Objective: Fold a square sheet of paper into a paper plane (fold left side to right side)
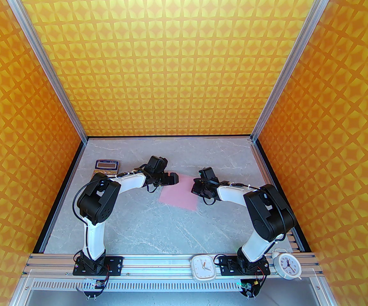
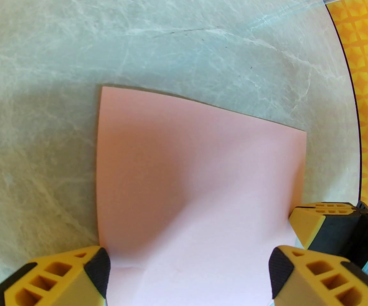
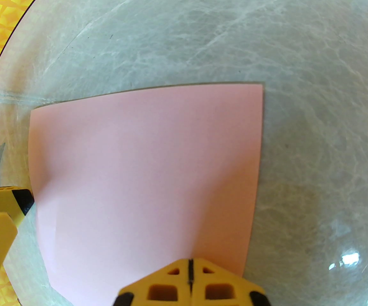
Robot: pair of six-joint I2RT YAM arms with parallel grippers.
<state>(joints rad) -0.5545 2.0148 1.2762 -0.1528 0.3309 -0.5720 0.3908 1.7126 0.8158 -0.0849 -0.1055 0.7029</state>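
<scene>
Paper first, from above: the square sheet of paper (image 1: 179, 196) lies flat and unfolded mid-tabletop (image 1: 145, 231), with the left end effector (image 1: 170, 178) at its left edge and the right end effector (image 1: 199, 187) at its right, though both arms hide the contact itself. From the left wrist, the jaws stand wide and empty, straddling the sheet's near edge, probably lining up to lift that side over. From the right wrist, the fingers are pressed fully together over the sheet's near corner, seemingly pinning it. Whether they nip the paper or merely rest on it is cut off by the frame.
</scene>
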